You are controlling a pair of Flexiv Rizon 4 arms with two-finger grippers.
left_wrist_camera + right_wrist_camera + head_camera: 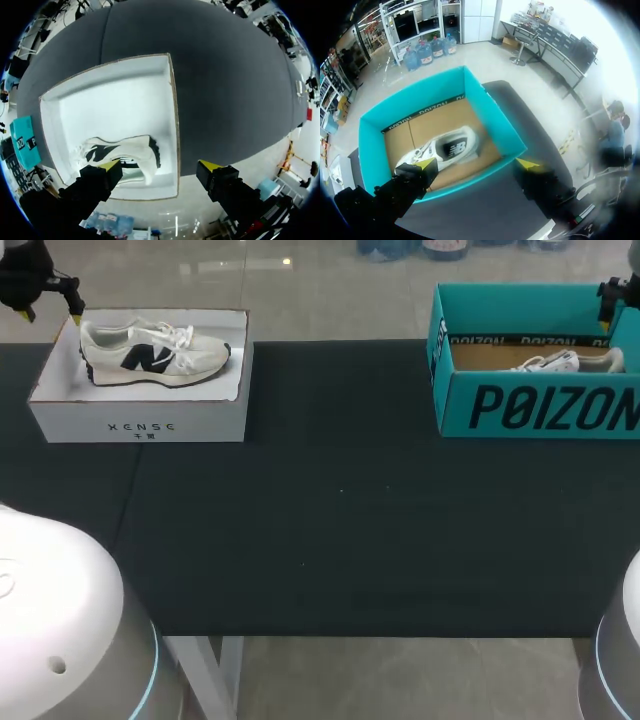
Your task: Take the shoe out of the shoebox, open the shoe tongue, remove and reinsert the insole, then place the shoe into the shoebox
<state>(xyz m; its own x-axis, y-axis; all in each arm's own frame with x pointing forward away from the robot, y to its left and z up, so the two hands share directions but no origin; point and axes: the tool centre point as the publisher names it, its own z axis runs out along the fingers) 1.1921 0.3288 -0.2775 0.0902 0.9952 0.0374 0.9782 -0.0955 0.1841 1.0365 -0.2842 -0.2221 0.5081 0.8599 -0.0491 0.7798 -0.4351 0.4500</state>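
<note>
Closest in, two rounded white arm housings (50, 610) fill the lower corners of the head view, one on each side. Beyond them stretches the dark grey cloth-covered desk (340, 510).

At the desk's far left sits a shallow white rectangular box with a brown-edged rim (140, 415). A white low-top sneaker with a black side mark (150, 352) lies on its side inside it. At the far right stands a teal cardboard shoebox (540, 405), open at the top. The task's shoe, a white lace-up sneaker (565, 362), is inside it on the brown cardboard floor, towards the right end of the box.

Farthest back, the left tool (160, 166) hovers above the white box. Its fingers are spread wide and hold nothing. In its wrist view one yellow tip sits over the sneaker and the other lies past the box's rim.

The right tool (476, 163) hangs above the teal shoebox, also spread wide and empty. One yellow tip is over the end of the white lace-up sneaker, and the other is just outside the box wall, over the desk.
</note>
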